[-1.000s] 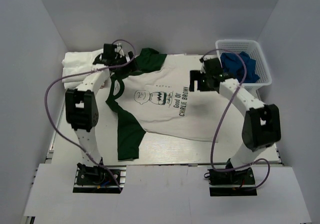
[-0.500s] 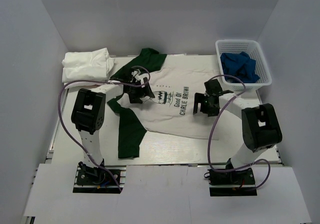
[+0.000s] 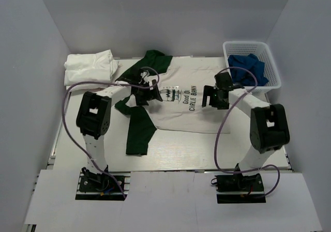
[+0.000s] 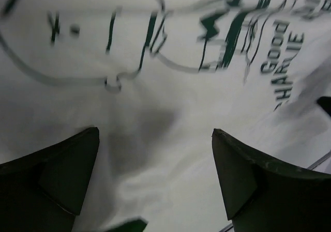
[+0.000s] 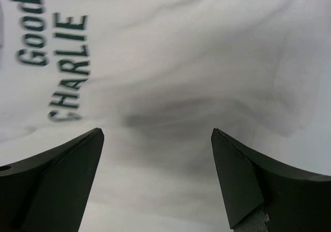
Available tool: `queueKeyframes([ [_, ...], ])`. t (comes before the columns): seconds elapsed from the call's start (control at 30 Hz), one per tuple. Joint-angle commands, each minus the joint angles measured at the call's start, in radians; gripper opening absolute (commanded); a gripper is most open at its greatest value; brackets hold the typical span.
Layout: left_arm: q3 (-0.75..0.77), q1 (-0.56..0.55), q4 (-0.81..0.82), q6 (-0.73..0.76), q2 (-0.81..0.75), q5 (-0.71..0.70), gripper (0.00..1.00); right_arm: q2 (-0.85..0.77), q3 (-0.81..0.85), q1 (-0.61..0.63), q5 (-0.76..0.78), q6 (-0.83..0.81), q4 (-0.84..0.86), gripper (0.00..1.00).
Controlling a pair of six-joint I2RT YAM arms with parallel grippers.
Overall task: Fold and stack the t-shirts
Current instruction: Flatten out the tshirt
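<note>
The white t-shirt (image 3: pixel 181 116) with dark green sleeves and Charlie Brown print lies spread on the table, wrinkled across the print. My left gripper (image 3: pixel 150 92) is low over its chest near the cartoon face, jaws open and empty; the left wrist view shows the print (image 4: pixel 170 87) between the open fingers (image 4: pixel 62 175). My right gripper (image 3: pixel 208 96) is low over the shirt's right part, beside the lettering (image 5: pixel 57 61), open and empty. Plain white folded t-shirts (image 3: pixel 88 66) are stacked at the back left.
A white basket (image 3: pixel 269 61) holding blue cloth (image 3: pixel 248 66) stands at the back right. One green sleeve (image 3: pixel 138 131) hangs toward the near edge; the other (image 3: pixel 152 61) lies at the back. White walls enclose the table.
My left gripper moved from above the shirt near its collar down onto the shirt's chest. My right gripper came from near the basket onto the shirt. The shirt has bunched, and its near hem lies farther back.
</note>
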Motion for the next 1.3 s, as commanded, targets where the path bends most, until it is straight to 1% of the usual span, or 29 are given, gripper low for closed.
queueKeyframes([
  [0.0, -0.176, -0.027, -0.095, 0.027, -0.276, -0.116, 1.0, -0.201, -0.042, 0.022, -0.016, -0.006, -0.008, 0.9],
  [0.03, -0.228, -0.027, -0.111, 0.013, -0.4, -0.133, 1.0, -0.255, -0.061, 0.022, -0.008, 0.011, -0.008, 0.9],
  [0.07, -0.278, -0.027, -0.13, -0.01, -0.457, -0.178, 1.0, -0.287, -0.106, 0.022, 0.016, 0.028, -0.008, 0.9],
  [0.1, -0.372, -0.027, -0.159, -0.031, -0.508, -0.203, 1.0, -0.32, -0.162, 0.016, 0.026, 0.048, 0.002, 0.9],
  [0.13, -0.423, -0.027, -0.211, -0.075, -0.61, -0.241, 1.0, -0.413, -0.224, 0.014, 0.03, 0.109, 0.015, 0.9],
  [0.17, -0.474, -0.027, -0.235, -0.103, -0.661, -0.251, 1.0, -0.442, -0.252, 0.011, 0.056, 0.131, 0.015, 0.9],
  [0.2, -0.579, -0.027, -0.251, -0.125, -0.715, -0.251, 1.0, -0.503, -0.31, 0.011, 0.064, 0.163, 0.025, 0.9],
  [0.23, -0.629, -0.036, -0.272, -0.173, -0.769, -0.251, 1.0, -0.559, -0.369, 0.013, 0.059, 0.194, 0.029, 0.9],
  [0.27, -0.676, -0.037, -0.282, -0.2, -0.877, -0.242, 1.0, -0.584, -0.397, 0.013, 0.055, 0.218, 0.034, 0.9],
  [0.3, -0.757, -0.037, -0.291, -0.224, -0.93, -0.242, 1.0, -0.626, -0.47, 0.008, 0.05, 0.228, 0.046, 0.9],
  [0.37, -0.84, -0.037, -0.346, -0.287, -1.02, -0.242, 1.0, -0.692, -0.51, 0.01, 0.041, 0.252, 0.051, 0.9],
  [0.4, -0.867, -0.037, -0.358, -0.301, -1.097, -0.254, 1.0, -0.703, -0.547, 0.008, 0.038, 0.26, 0.061, 0.9],
  [0.47, -0.942, -0.037, -0.358, -0.339, -1.146, -0.266, 1.0, -0.734, -0.595, 0.005, 0.059, 0.29, 0.083, 0.9],
  [0.53, -0.974, -0.037, -0.31, -0.34, -1.156, -0.221, 1.0, -0.736, -0.619, 0.0, 0.066, 0.301, 0.094, 0.9],
  [0.67, -1.042, -0.037, -0.221, -0.373, -1.06, -0.206, 0.98, -0.69, -0.599, -0.009, 0.108, 0.307, 0.052, 0.9],
  [0.73, -1.053, -0.037, -0.197, -0.373, -1.02, -0.217, 0.87, -0.668, -0.607, -0.015, 0.116, 0.304, 0.039, 0.9],
  [0.77, -1.053, -0.037, -0.197, -0.373, -1.001, -0.217, 0.79, -0.654, -0.612, -0.024, 0.107, 0.304, 0.04, 0.9],
  [0.8, -1.053, -0.037, -0.197, -0.373, -0.972, -0.207, 0.64, -0.641, -0.618, -0.026, 0.101, 0.306, 0.041, 0.9],
  [0.87, -1.062, -0.037, -0.187, -0.373, -0.963, -0.197, 0.48, -0.627, -0.644, -0.038, 0.057, 0.314, 0.069, 0.9],
  [0.9, -1.062, -0.037, -0.187, -0.373, -0.963, -0.197, 0.33, -0.602, -0.65, -0.046, 0.04, 0.32, 0.08, 0.9],
  [0.97, -1.062, -0.037, -0.196, -0.373, -0.982, -0.187, 0.21, -0.587, -0.642, -0.053, 0.001, 0.314, 0.052, 0.9],
  [1.0, -1.062, -0.037, -0.213, -0.373, -0.993, -0.187, 0.04, -0.569, -0.642, -0.056, 0.007, 0.312, 0.046, 0.9],
  [1.03, -1.062, -0.037, -0.223, -0.373, -1.018, -0.187, 0.0, -0.564, -0.644, -0.063, 0.013, 0.31, 0.042, 0.88],
  [1.07, -1.062, -0.037, -0.236, -0.384, -1.033, -0.161, 0.0, -0.561, -0.657, -0.069, 0.027, 0.307, 0.052, 0.86],
  [1.1, -1.062, -0.037, -0.236, -0.384, -1.051, -0.145, 0.0, -0.559, -0.655, -0.072, 0.029, 0.309, 0.061, 0.82],
  [1.13, -1.062, -0.037, -0.252, -0.384, -1.068, -0.131, 0.0, -0.559, -0.656, -0.072, 0.029, 0.312, 0.068, 0.6],
  [1.2, -1.048, -0.037, -0.307, -0.384, -1.12, -0.089, 0.0, -0.565, -0.648, -0.081, 0.039, 0.323, 0.097, 0.36],
  [1.23, -1.039, -0.037, -0.331, -0.384, -1.136, -0.066, 0.0, -0.571, -0.644, -0.084, 0.044, 0.323, 0.101, 0.19],
  [1.27, -1.025, -0.037, -0.357, -0.384, -1.151, -0.015, 0.0, -0.576, -0.629, -0.087, 0.052, 0.32, 0.097, 0.13],
])
